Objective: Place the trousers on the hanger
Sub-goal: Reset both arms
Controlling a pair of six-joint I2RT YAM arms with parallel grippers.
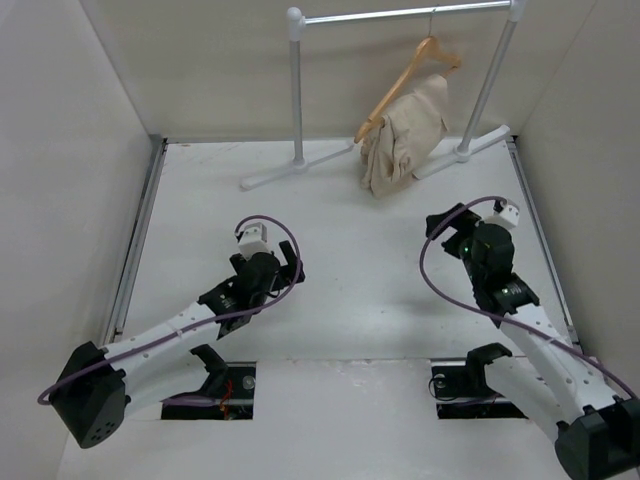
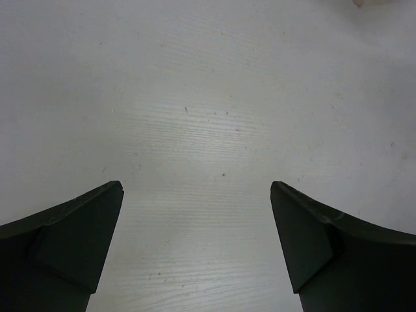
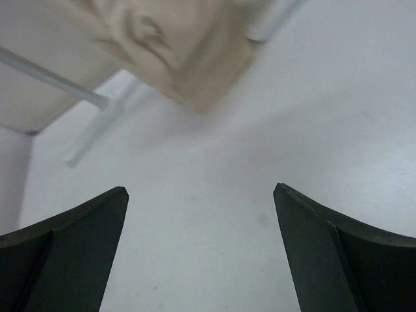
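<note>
The beige trousers [image 1: 404, 135] hang draped over the orange-tan wooden hanger [image 1: 400, 82], whose hook is on the rack's top bar. The cloth's lower end reaches the table. The trousers also show at the top of the right wrist view [image 3: 175, 45]. My left gripper [image 1: 270, 268] is open and empty, low over the bare table at middle left, far from the trousers; its view [image 2: 196, 188] shows only table. My right gripper [image 1: 452, 228] is open and empty, below and to the right of the hanging cloth, pointing toward it [image 3: 200, 192].
The white-and-silver garment rack [image 1: 297, 90] stands at the back, its feet [image 1: 290, 170] on the table and its top bar [image 1: 400, 14] high. White walls close the left, right and back sides. Two dark cut-outs [image 1: 225, 390] lie by the arm bases.
</note>
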